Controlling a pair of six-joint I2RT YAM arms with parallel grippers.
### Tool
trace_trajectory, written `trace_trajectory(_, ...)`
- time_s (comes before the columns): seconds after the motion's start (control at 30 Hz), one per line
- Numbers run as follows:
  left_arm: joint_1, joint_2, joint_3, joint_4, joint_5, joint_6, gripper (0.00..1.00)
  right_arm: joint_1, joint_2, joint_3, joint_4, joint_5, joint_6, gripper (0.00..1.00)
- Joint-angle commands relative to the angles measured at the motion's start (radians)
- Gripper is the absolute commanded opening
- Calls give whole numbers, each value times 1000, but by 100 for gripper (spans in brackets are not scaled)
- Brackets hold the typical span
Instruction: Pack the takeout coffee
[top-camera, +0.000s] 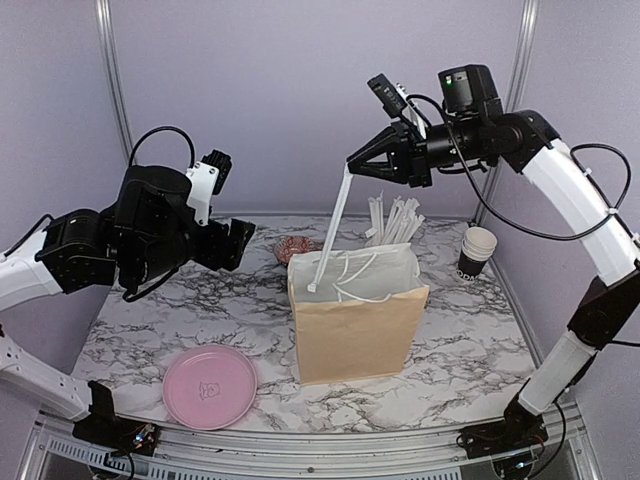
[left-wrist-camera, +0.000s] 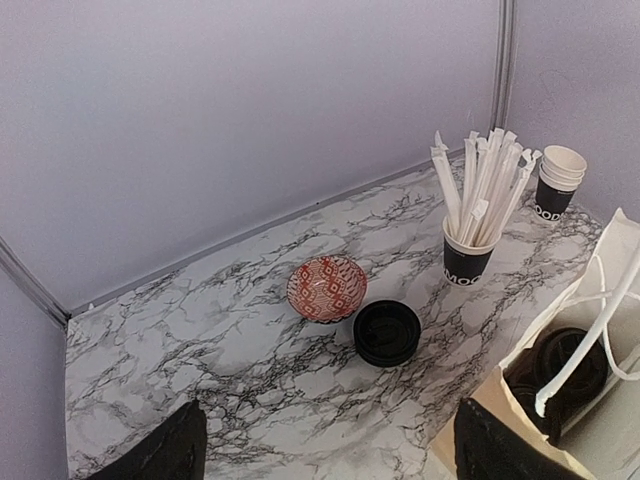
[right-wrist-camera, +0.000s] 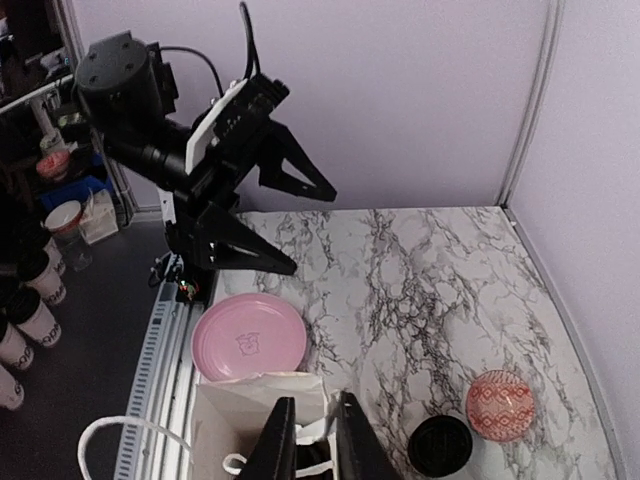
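Standing at the middle of the marble surface (top-camera: 150, 330), a brown bag (top-camera: 350, 330) is open at the top, its white handles draped over the rim. Inside it, the left wrist view shows lidded cups (left-wrist-camera: 572, 362). Only their round black tops show, and their number cannot be told.

A pink plate (top-camera: 210, 386) lies toward the near left corner. Behind the bag, toward the far edge, are a red patterned bowl (left-wrist-camera: 326, 288) and, just beside it, a stack of black lids (left-wrist-camera: 386, 332). A straw cup (left-wrist-camera: 466, 262) full of wrapped white straws stands just behind the bag. From above the bag hides the lids and the body of this cup. A stack of open cups (top-camera: 477, 252) stands near the far right corner.

The right arm arches up and over from the right edge. Its right hand (top-camera: 352, 163) is high above the bag, fingers pinched on the top of one straw (top-camera: 333, 225). The straw hangs slanted, with its lower end inside the bag's mouth.

The left arm is folded above the left edge. Its left hand (top-camera: 238, 245) points toward the bag with fingers spread wide, gripping nothing and well clear of the bag.
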Motion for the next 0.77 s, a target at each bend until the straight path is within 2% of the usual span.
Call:
trace_trajectory(0.0,6,-21,-15,19,-32,4,86,9,76,18,-188,4,-109,31)
trace_trajectory(0.07,7,-12,-10,19,-47,16,90,4,98,45,-250,22,-147,49)
trace_trajectory(0.13,10,-3,-3,18,-73,26,96,-25,81,40,-247,51,-167,57)
trace_trajectory(0.27,71,14,13,21,-105,44,99,-201,-19,-49,-80,61,-102,74)
trace_trajectory(0.3,95,16,20,20,-113,42,99,-258,-51,-95,-13,83,-66,82)
trace_trajectory(0.33,123,18,26,21,-120,37,99,-311,-90,-152,71,135,-21,97)
trace_trajectory(0.43,228,17,39,23,-119,35,99,-482,-209,-394,326,290,115,99)
trace_trajectory(0.53,336,8,33,27,-108,24,99,-612,-235,-478,406,371,172,99)
trace_trajectory(0.67,473,-7,-12,57,-97,-12,99,-625,-299,-591,490,646,195,99)
trace_trajectory(0.73,534,-20,-42,79,-67,-38,99,-655,-327,-643,535,728,173,99)
